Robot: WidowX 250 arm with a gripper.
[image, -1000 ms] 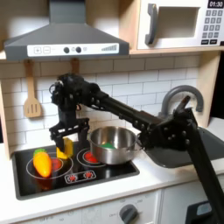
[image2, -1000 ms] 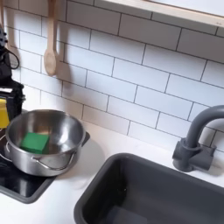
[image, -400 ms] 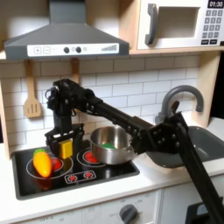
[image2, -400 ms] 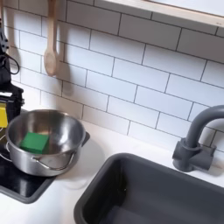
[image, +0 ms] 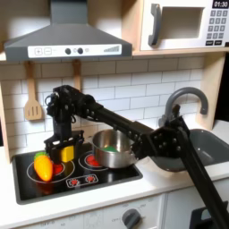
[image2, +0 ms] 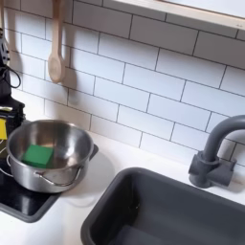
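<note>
Gripper [image: 64, 145] lowered over the back left of the toy stove [image: 107, 179], fingers pointing down and set to either side of a yellow block [image: 65, 153]; the block sits between them on the hob, though whether the fingers actually press its sides cannot be told. Approaching from above leaves the block's flanks free for the fingers. Just beside the fingers, toward the first exterior view's left, lies a yellow-and-orange toy vegetable [image: 41, 165] on the front burner, apart from the block. On the other side, near the fingers, stands a steel pot [image: 114, 148] on the right burner with a green piece [image2: 38, 154] lying flat on its bottom. Behind and above the fingers a wooden spoon [image: 33, 100] hangs on the tiled wall, out of the way. Well apart, past the pot, are the sink [image2: 163, 211] and its grey tap [image2: 216, 148]
</note>
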